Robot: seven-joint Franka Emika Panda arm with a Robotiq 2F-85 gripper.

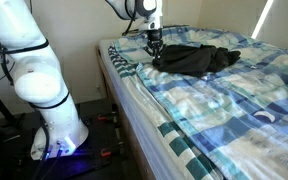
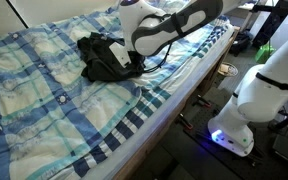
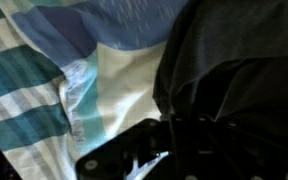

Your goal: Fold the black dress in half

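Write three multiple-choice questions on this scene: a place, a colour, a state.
1. Where does the black dress lie? A floor; B bed cover; C chair.
2. Which colours has the bed cover? A blue and white; B red; C yellow.
3. How is the claw? A wide open; B out of sight; C shut on the dress.
Answers: B, the dress rests on the cover; A, its checks show in both exterior views; C, the wrist view shows dark cloth caught in it.

no readable text, labels, numbers, or signs
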